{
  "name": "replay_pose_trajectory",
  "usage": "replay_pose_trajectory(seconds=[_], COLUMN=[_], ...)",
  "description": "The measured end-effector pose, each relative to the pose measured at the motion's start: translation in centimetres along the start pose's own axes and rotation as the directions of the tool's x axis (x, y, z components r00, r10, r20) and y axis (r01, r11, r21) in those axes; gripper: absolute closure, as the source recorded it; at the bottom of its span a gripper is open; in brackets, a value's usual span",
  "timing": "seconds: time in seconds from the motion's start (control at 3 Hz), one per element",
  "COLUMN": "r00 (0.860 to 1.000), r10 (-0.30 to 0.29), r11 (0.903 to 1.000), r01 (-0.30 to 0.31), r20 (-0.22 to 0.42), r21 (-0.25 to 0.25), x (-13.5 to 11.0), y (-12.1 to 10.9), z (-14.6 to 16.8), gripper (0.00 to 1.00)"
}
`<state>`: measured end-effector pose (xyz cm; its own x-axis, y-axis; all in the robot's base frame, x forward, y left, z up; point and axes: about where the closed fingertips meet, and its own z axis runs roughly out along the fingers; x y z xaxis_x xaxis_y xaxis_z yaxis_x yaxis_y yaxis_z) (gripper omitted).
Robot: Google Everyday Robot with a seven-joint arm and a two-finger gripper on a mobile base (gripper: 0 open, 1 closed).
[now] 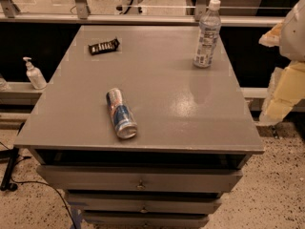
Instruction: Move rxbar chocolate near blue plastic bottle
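Observation:
The rxbar chocolate (104,46), a small flat black bar with white lettering, lies at the far left of the grey cabinet top (162,75). The blue plastic bottle (207,34), clear with a white cap and a white-bluish label, stands upright at the far right of the top. My gripper (278,105) shows as pale yellowish parts at the right edge of the view. It hangs beyond the cabinet's right side, away from both things and holding nothing that I can see.
A blue-and-silver drink can (121,113) lies on its side near the front middle-left of the top. A small white pump dispenser bottle (34,74) stands on a ledge left of the cabinet. Drawers (141,181) are below the top. A rail runs behind.

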<state>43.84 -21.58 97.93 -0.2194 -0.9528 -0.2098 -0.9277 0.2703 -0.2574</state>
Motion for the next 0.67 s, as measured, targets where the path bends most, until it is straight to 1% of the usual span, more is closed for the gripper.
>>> replay_pose_trajectory(seconds=[0.33, 0.67], r00=[1.000, 1.000], r10=[0.000, -0.012], r11=[1.0000, 0.9999], r01=[0.000, 0.012], r20=[0.000, 0.027], r21=[0.000, 0.002], x=[0.0, -1.2], y=[0.0, -0.2], z=[0.0, 0.3], gripper=[0.00, 0.00])
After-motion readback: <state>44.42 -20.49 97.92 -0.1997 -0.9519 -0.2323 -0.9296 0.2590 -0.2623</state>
